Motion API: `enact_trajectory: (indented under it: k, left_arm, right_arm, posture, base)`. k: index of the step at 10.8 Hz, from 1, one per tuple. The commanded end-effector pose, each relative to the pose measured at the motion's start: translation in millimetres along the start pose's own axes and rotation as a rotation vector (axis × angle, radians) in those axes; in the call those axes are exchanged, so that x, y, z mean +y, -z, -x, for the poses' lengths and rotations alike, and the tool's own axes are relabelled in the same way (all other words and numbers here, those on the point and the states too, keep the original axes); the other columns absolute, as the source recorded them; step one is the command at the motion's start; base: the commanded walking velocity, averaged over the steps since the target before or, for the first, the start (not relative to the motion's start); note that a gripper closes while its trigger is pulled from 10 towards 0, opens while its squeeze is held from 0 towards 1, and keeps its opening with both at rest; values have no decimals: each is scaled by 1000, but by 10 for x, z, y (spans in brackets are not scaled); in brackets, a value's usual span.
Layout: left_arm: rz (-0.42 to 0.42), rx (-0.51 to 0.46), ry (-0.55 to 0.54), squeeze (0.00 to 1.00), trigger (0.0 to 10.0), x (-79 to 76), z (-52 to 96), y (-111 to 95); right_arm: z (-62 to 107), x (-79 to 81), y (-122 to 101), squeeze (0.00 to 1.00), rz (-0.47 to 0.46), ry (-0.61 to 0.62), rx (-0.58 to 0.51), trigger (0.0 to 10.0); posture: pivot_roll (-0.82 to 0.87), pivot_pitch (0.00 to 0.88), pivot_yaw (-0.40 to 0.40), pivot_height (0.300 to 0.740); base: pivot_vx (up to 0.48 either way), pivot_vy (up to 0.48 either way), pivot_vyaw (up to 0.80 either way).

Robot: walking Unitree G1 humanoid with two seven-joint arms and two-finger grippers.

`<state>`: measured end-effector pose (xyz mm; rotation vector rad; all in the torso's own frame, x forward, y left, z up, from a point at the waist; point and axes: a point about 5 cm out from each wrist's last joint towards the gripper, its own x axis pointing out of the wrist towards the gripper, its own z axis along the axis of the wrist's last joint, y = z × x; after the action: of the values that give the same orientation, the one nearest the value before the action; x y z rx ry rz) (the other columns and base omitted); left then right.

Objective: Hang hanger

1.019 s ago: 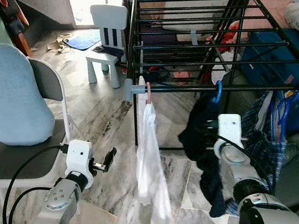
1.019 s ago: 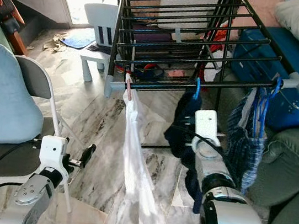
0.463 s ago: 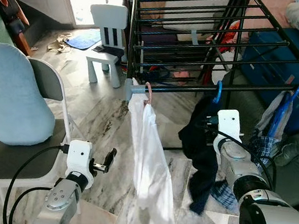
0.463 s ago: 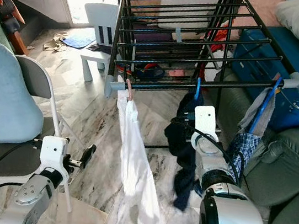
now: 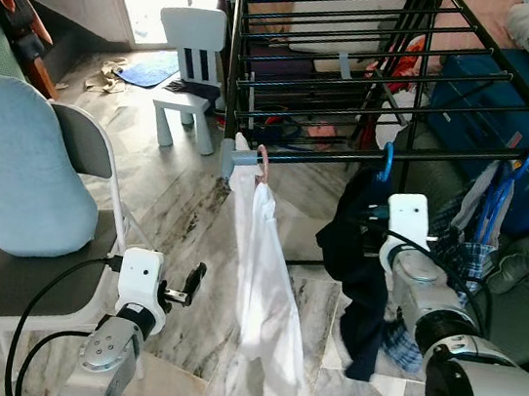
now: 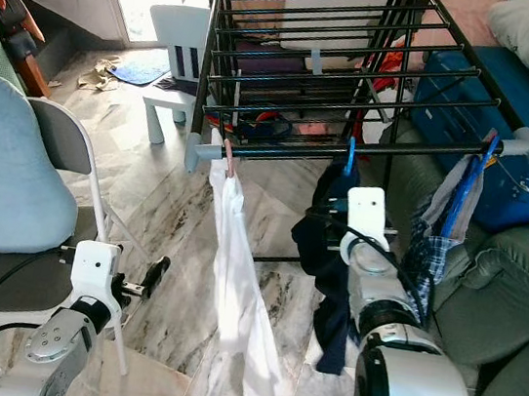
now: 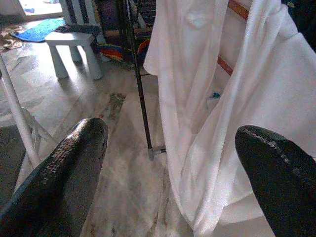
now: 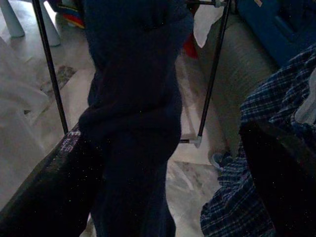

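While the left gripper [image 5: 196, 278] hangs low beside the folding chair [image 5: 21, 174] with fingers spread and empty, the right gripper [image 8: 163, 163] reaches toward the drying rack [image 5: 362, 64], its fingers apart around a navy garment. A blue hanger [image 5: 497, 196] carrying a plaid shirt [image 5: 463, 256] hooks over the rack's front rail, near the navy garment [image 5: 359, 261] and a white shirt [image 5: 265, 297].

1. a drying rack [image 5: 362, 64] stands ahead of the robot, with three garments hanging from its near rail [image 5: 388, 158].
2. the shirt [image 5: 265, 297] hangs at the rail's left end, the dark garment [image 5: 359, 261] near the middle, the checked garment [image 5: 471, 237] at the right end.
3. a folding chair [image 5: 34, 225] stands to the left, a small chair [image 5: 189, 69] behind it beside the rack.
4. a suitcase [image 5: 513, 115] lies right of the rack.
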<state>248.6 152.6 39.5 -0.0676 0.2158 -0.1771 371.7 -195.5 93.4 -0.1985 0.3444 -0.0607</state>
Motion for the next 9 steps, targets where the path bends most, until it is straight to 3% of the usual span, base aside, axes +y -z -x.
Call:
enact_trajectory:
  k: [1, 2, 3, 7, 9]
  left_arm:
    - [-15, 3, -10, 0, 10000, 50, 10, -18]
    - [-16, 3, -10, 0, 10000, 53, 7, -20]
    - [-18, 4, -9, 0, 10000, 58, 3, -22]
    - [-21, 8, -14, 0, 10000, 60, -2, -20]
    - [-18, 9, -10, 0, 10000, 54, 9, -12]
  right_arm:
    - [-17, 29, -113, 1000, -19, -7, -35, 10000]
    - [-21, 51, -158, 278, -22, -19, -56, 10000]
    - [-25, 101, -222, 0, -26, -45, -85, 10000]
    - [-25, 233, -239, 0, -36, -108, -82, 10000]
    - [-9, 278, -53, 0, -40, -90, 12, 10000]
  posture:
    - [-27, 0, 148, 740]
    - [-28, 0, 151, 740]
    - [-30, 0, 154, 740]
    - [-24, 0, 152, 740]
    - [-21, 0, 148, 740]
  base:
    - [0, 0, 0]
    - [0, 0, 0]
    - [0, 0, 0]
    - [0, 0, 0]
    - [0, 0, 0]
